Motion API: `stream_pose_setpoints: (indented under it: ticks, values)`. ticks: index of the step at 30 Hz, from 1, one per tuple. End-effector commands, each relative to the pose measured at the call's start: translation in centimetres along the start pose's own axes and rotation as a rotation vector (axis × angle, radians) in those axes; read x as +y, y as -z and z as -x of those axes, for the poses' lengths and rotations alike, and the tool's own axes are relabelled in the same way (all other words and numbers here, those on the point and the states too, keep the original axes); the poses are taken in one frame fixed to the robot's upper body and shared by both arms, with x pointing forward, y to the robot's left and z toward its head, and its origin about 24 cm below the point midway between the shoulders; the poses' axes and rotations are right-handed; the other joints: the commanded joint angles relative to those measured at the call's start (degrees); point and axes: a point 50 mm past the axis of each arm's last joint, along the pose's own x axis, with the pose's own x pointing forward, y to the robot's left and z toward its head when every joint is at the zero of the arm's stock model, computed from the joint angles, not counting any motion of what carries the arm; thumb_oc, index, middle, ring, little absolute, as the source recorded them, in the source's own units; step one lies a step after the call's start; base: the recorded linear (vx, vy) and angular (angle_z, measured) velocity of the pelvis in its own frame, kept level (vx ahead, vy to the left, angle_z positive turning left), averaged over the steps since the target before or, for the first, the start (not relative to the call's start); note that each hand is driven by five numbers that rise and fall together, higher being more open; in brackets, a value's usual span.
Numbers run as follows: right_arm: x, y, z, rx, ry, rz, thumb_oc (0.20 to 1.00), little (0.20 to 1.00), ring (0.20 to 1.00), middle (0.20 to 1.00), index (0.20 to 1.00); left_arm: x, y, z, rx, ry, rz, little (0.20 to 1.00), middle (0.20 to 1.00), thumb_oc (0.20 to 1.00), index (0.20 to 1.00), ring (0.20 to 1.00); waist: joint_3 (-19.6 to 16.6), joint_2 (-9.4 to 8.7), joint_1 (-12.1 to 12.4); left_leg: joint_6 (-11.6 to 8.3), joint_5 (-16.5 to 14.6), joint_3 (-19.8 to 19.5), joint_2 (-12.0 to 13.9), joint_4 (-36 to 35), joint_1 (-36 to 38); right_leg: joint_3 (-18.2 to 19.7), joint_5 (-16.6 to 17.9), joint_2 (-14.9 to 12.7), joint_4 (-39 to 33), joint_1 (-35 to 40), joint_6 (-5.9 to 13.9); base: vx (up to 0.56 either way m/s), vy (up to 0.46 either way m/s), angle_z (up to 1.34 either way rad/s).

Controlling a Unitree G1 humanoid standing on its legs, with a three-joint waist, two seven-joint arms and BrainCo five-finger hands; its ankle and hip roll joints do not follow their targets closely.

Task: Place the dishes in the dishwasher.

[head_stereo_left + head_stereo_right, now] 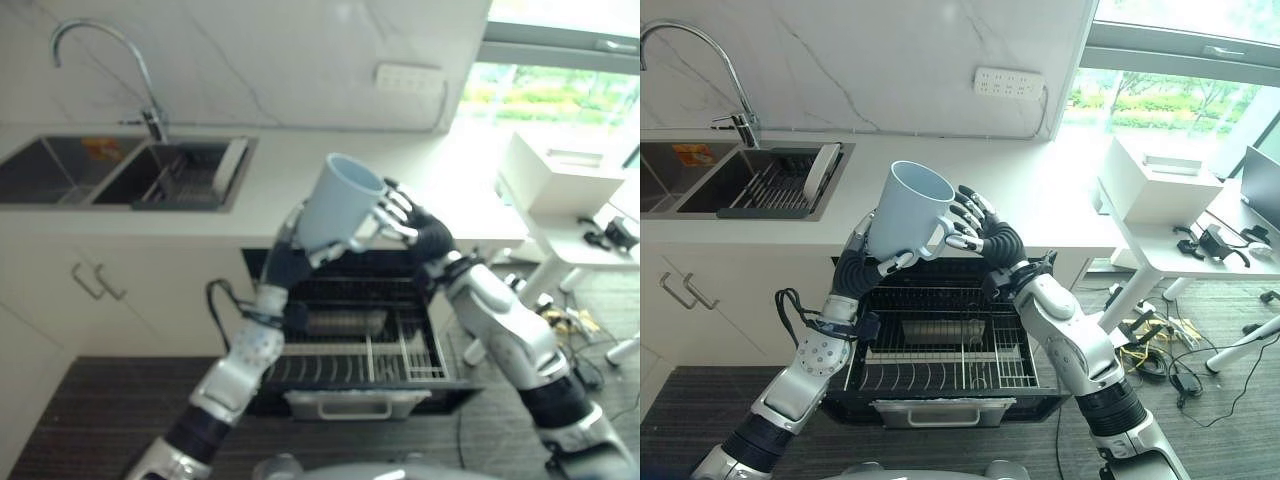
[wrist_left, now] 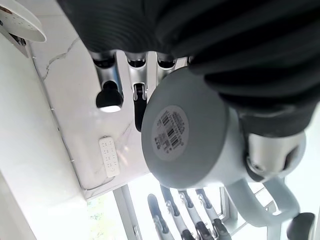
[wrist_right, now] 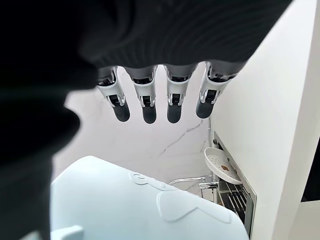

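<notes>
A pale blue mug (image 1: 910,208) is held up in the air over the open dishwasher (image 1: 940,395), mouth tilted upward. My left hand (image 1: 857,262) grips it from below and behind, fingers curled round its body by the handle. In the left wrist view the mug's base (image 2: 172,131) with its label faces the camera, past my left hand (image 2: 107,82). My right hand (image 1: 990,238) stands open just beside the mug's handle, fingers spread and straight; its own view shows those fingers (image 3: 145,97) above the mug (image 3: 135,205).
The lower dishwasher rack (image 1: 350,352) is pulled out. A sink (image 1: 760,180) with a drying rack and a plate (image 1: 820,165) lies at the left of the counter. A white table (image 1: 1180,235) and floor cables stand at the right.
</notes>
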Motion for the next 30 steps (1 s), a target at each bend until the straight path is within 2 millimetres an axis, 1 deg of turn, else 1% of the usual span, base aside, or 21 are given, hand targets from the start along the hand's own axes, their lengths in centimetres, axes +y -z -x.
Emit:
stream_pose_setpoints:
  ticks: [1,8,20,30]
  values:
    - [1.3,-4.0,-1.7,-0.170,-0.064,0.019,1.000,1.000,1.000,1.000,1.000,-0.9,-3.0,-1.8,-0.203,0.076,-0.023,0.200,0.200,0.200,0.200,0.200,0.52,-0.42,0.76,-0.61,-7.18,-1.33,0.75,-0.50,2.85,1.01,-2.00,-3.32,-0.90,2.06,3.84,0.00,0.000,0.00]
    - [1.8,-4.4,-1.9,-0.173,-0.098,0.037,1.000,1.000,1.000,1.000,1.000,-1.1,-2.7,-1.9,-0.198,0.084,-0.049,0.200,0.200,0.200,0.200,0.200,0.67,-0.42,0.68,-0.66,-7.13,-1.27,0.77,-0.50,2.89,0.92,-1.92,-3.45,-0.90,2.08,3.88,0.00,0.000,0.00]
    - [1.7,-4.7,-1.7,-0.164,-0.117,0.050,1.000,1.000,1.000,1.000,1.000,-0.3,-1.4,-1.8,-0.158,0.028,-0.101,0.200,0.200,0.200,0.200,0.200,0.63,-0.51,0.34,-0.55,-7.32,-0.95,0.62,-0.50,3.18,1.26,-1.86,-3.38,-0.90,2.01,3.83,0.00,0.000,0.00]
    - [2.3,-4.7,-2.0,-0.169,-0.136,0.041,1.000,1.000,1.000,1.000,1.000,-1.0,-1.3,-1.6,-0.172,0.059,-0.111,0.200,0.200,0.200,0.200,0.200,0.69,-0.60,0.37,-0.47,-7.42,-0.83,0.48,-0.50,3.10,1.23,-1.66,-3.61,-0.90,1.80,4.01,0.00,0.000,0.00]
